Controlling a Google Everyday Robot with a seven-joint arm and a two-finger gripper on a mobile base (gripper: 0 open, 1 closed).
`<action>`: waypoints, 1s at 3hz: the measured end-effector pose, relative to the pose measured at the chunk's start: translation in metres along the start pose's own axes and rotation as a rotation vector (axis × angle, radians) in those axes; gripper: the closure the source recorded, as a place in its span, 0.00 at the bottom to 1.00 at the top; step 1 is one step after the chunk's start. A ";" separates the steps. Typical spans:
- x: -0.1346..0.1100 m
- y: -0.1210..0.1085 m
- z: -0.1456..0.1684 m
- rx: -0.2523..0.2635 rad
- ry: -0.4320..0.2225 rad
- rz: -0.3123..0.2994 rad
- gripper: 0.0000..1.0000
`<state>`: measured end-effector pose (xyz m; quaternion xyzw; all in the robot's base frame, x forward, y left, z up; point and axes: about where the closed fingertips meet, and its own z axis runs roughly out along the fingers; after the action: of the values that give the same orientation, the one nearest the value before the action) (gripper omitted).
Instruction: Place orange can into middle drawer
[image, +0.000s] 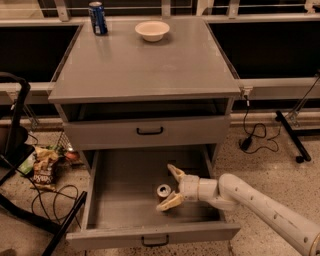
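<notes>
The middle drawer (120, 197) is pulled wide open at the bottom of the grey cabinet. The orange can (163, 191) stands upright on the drawer floor, right of centre, silver top showing. My gripper (171, 188) reaches in from the right over the drawer's side. It is open, one finger behind the can and one finger in front of it. The can sits between the spread fingers, and I cannot tell whether they touch it.
The upper handled drawer (149, 132) is shut. A dark blue can (98, 18) and a pale bowl (152, 30) stand on the cabinet top. Snack bags (44, 169) and cables lie on the floor left, by a black frame (15, 125). A black stand (292, 137) lies to the right.
</notes>
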<state>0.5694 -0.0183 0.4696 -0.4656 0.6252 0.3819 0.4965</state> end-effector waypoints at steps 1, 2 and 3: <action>0.000 0.000 0.000 0.000 0.000 0.000 0.00; -0.030 -0.003 -0.010 -0.018 0.015 -0.025 0.00; -0.100 0.008 -0.043 -0.042 0.048 -0.107 0.00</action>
<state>0.5576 -0.0365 0.5768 -0.5176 0.6031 0.3565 0.4912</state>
